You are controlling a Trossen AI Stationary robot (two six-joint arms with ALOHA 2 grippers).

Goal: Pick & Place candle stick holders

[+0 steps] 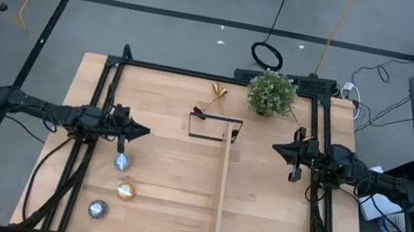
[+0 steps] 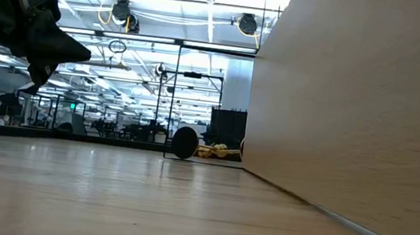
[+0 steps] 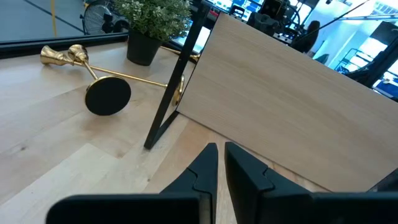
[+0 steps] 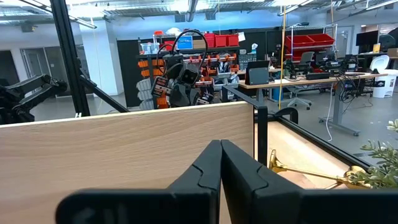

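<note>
Left gripper (image 1: 142, 131) hovers over table's (image 1: 169, 186) left half, fingers nearly pressed together, holding nothing. Three tealight discs (image 1: 123, 162) just below it. Candle stick holders (image 1: 219, 92) lie tipped over at far edge, beside potted plant (image 1: 272, 93). Wooden divider (image 1: 222, 183) in middle. Right gripper (image 1: 276, 148) on right, fingers pressed together, empty.

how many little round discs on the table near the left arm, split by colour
silver discs: 2
gold disc: 1
total: 3
</note>
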